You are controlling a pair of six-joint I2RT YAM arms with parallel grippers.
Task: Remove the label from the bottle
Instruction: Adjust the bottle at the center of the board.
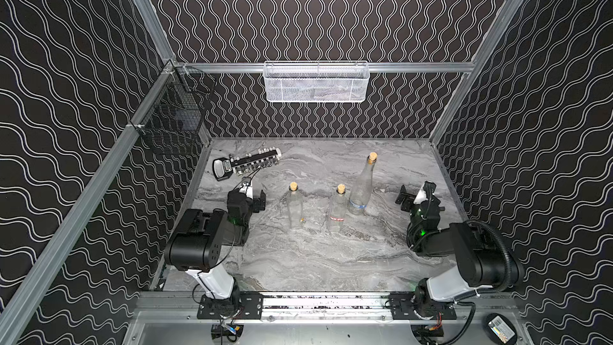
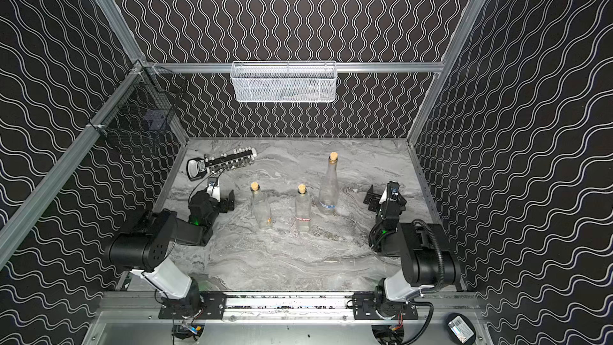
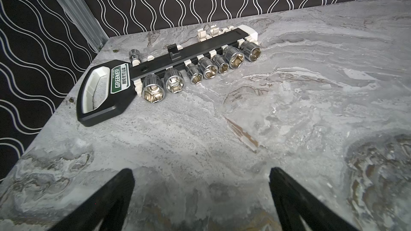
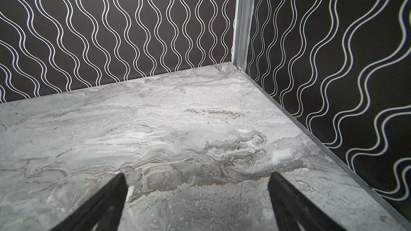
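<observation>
- With 12 o'clock at the back wall and 6 o'clock at the arm bases, three clear glass bottles stand upright near the middle of the marbled grey surface (image 1: 315,260). Each is stopped with a cork.
- The middle bottle (image 1: 337,210) carries a red-and-white label (image 1: 337,219) as a band low on its body.
- The tall bottle (image 1: 361,187) stands just beside the middle bottle, at its 1 o'clock. A blue label (image 1: 358,205) rings it near its base.
- The left bottle (image 1: 295,207) stands at 9 o'clock of the middle bottle, apart from it. A small orange scrap (image 1: 302,220) shows low on its side.
- The left gripper (image 1: 260,199) sits low at 9 o'clock on the surface, near the left bottle but not touching it. Its wrist view shows the left gripper (image 3: 200,171) spread wide over bare surface, grasping nothing.
- The right gripper (image 1: 404,199) sits at 3 o'clock, near the tall bottle and apart from it. In its wrist view the right gripper (image 4: 197,174) is likewise released, with only bare surface between its fingers.
- A socket set (image 1: 247,163) on a black rail lies flat at 10 o'clock, near the back-left corner. Its handle end points toward the left wall.
- A white mesh basket (image 1: 316,82) hangs on the back wall at 12 o'clock.
- A black wire basket (image 1: 172,117) hangs in the corner at 10 o'clock, above the socket set.
</observation>
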